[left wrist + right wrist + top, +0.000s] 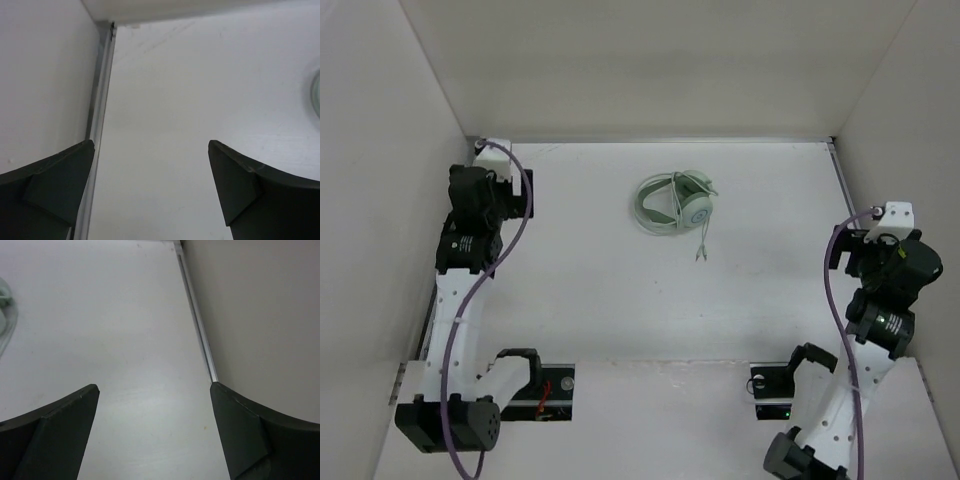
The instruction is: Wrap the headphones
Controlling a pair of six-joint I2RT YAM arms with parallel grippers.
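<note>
The pale mint-green headphones [675, 203] lie folded on the white table at back centre, the cable coiled around them. The cable's forked end [700, 250] sticks out toward the front. A sliver of the headphones shows at the right edge of the left wrist view [317, 95] and at the left edge of the right wrist view [4, 315]. My left gripper [150, 150] is open and empty at the far left, by the wall rail, well left of the headphones. My right gripper [154, 390] is open and empty at the far right.
White walls enclose the table on the left, back and right. A metal rail runs along the left wall's foot [100, 95] and another along the right wall's foot [197, 325]. Purple cables [505, 250] hang along both arms.
</note>
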